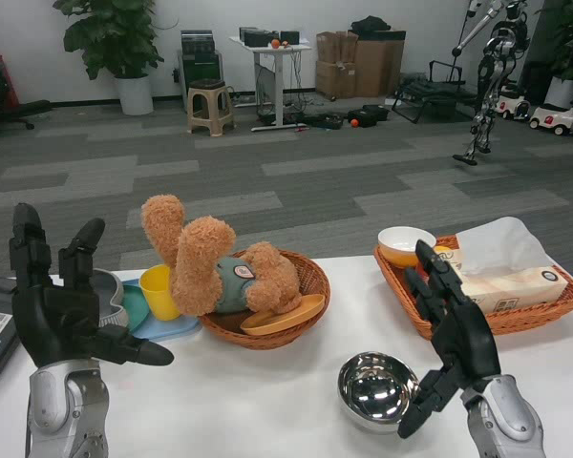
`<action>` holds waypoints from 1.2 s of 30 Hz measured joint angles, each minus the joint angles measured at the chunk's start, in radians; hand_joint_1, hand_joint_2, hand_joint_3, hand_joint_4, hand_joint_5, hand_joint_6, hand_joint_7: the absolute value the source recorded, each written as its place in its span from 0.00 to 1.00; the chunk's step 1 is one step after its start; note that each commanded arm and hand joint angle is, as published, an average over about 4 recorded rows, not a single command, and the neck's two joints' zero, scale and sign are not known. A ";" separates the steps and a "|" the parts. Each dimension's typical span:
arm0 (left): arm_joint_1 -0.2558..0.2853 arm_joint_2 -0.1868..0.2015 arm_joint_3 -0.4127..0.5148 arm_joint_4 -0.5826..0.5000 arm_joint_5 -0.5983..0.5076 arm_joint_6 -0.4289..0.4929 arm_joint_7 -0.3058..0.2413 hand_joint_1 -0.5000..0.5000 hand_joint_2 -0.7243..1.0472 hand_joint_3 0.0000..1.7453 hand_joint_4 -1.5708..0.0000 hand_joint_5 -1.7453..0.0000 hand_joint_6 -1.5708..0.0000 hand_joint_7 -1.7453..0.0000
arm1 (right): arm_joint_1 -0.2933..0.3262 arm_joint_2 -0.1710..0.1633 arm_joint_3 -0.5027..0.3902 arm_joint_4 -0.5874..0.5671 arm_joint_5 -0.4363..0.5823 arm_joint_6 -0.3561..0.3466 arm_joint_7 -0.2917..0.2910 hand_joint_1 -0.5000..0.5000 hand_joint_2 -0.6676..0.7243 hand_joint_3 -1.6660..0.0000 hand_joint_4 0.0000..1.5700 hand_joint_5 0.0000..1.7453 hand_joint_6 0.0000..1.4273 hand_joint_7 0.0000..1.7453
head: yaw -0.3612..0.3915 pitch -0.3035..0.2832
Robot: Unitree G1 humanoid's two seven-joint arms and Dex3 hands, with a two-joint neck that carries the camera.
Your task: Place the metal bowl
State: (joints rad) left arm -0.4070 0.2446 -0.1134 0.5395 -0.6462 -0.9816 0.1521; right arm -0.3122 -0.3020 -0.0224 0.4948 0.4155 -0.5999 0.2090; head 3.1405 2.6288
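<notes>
fingers of the right hand are spread and partly curled, holding nothing; the lowest fingertips sit just beside the right rim of the metal bowl, and we cannot tell whether they touch it. we note the bowl stands upright on the white table, mouth up, near the front edge and slightly right of centre. it lies directly to the left of the right hand's fingers and a little below the palm. being round, the bowl has no long axis, so approach direction is set by the rim alone. the right hand is clearly the nearer one. the left hand is raised at the far left, fingers wide apart and empty, well apart from the bowl.

we judge that the coming move depends on closing the right fingers over the near rim; the polished wall may slip under a shallow pinch.

behind the bowl sits a woven round basket carrying a plush bear, with a yellow cup beside it. to the right, a rectangular basket holds a tissue pack and a small white bowl. the room beyond has grey carpet, a potted plant, cardboard boxes and another robot standing.
</notes>
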 measured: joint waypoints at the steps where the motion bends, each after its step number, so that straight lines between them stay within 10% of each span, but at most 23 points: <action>1: 0.000 0.000 0.000 0.000 0.000 0.000 0.000 0.00 0.10 0.00 0.60 0.47 1.00 1.00 | -0.003 0.000 0.006 -0.011 0.000 -0.013 -0.019 0.04 0.91 1.00 0.00 0.00 0.00 0.03 | 0.001 0.005; 12: 0.000 0.000 0.000 0.000 0.000 0.000 0.000 0.00 0.10 0.00 0.60 0.47 1.00 1.00 | -0.041 0.001 0.066 -0.030 -0.010 -0.074 -0.208 0.08 0.86 1.00 0.00 0.00 0.00 0.04 | 0.025 0.048; 36: -0.004 0.011 -0.042 0.019 -0.006 0.000 0.000 0.00 0.10 0.00 0.60 0.47 1.00 1.00 | -0.071 0.002 0.137 -0.033 0.013 -0.088 -0.240 0.12 0.86 0.96 0.00 0.00 0.00 0.04 | 0.006 0.059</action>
State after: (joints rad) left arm -0.4109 0.2558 -0.1556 0.5585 -0.6522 -0.9816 0.1521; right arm -0.3834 -0.3002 0.1144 0.4615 0.4285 -0.6875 -0.0311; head 3.1464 2.6874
